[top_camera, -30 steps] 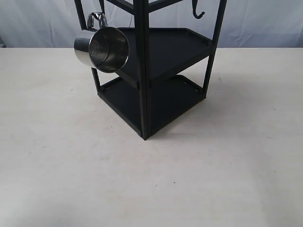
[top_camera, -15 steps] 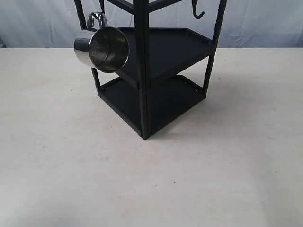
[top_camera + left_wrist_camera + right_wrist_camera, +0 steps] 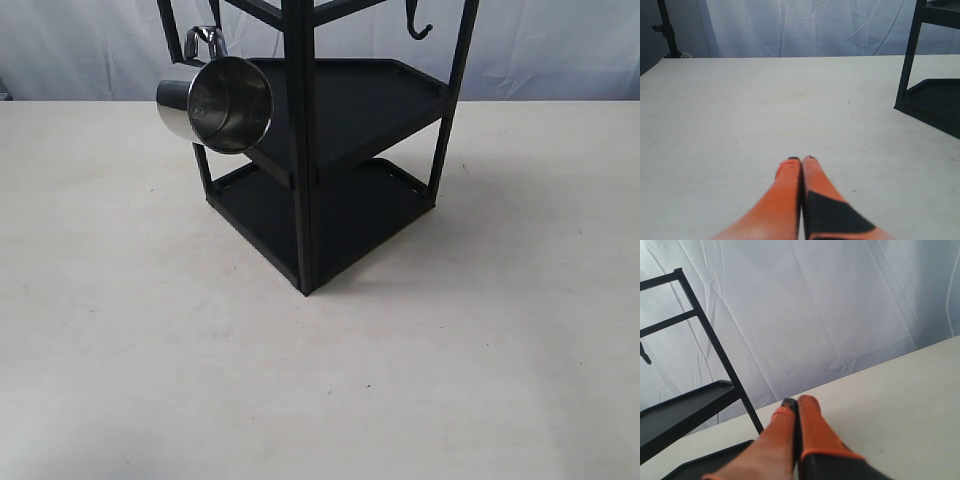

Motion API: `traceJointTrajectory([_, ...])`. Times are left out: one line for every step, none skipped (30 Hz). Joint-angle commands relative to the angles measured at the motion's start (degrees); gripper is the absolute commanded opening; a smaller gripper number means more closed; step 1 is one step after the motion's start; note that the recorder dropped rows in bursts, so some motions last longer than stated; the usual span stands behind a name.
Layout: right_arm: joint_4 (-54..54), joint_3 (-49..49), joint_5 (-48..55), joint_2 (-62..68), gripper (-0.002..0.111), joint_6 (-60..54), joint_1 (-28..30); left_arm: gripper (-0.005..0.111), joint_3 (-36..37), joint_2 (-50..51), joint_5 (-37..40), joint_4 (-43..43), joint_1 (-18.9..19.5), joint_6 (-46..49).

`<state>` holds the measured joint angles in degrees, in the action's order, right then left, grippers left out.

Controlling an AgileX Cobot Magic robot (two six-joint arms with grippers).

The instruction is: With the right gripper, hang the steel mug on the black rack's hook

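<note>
The steel mug (image 3: 215,102) hangs by its wire handle from a hook (image 3: 207,35) at the black rack's (image 3: 318,150) upper left, its open mouth turned toward the camera. Another hook (image 3: 417,27) at the upper right carries nothing. Neither arm shows in the exterior view. My left gripper (image 3: 801,160) is shut with nothing in it, low over the bare table, with a corner of the rack (image 3: 932,95) off to one side. My right gripper (image 3: 797,401) is shut and empty too, beside the rack's posts and trays (image 3: 685,410). The mug is outside both wrist views.
The pale table (image 3: 450,330) spreads around the rack. A white curtain (image 3: 560,50) closes off the back. A dark stand (image 3: 667,30) rises beyond the table's far corner in the left wrist view.
</note>
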<state>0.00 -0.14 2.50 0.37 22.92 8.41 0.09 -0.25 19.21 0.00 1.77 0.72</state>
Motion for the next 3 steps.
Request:
traceJointTrajectory([0.0, 0.1, -0.4, -0.4, 0.000, -0.3, 0.4, 0.000, -0.1, 0.2, -0.4, 0.0, -0.3, -0.3])
traceJointTrajectory([0.0, 0.1, -0.4, -0.4, 0.000, -0.3, 0.4, 0.000, -0.1, 0.2, -0.4, 0.0, -0.3, -0.3])
traceJointTrajectory([0.0, 0.1, -0.4, -0.4, 0.000, -0.3, 0.4, 0.000, -0.1, 0.2, -0.4, 0.0, -0.3, -0.3])
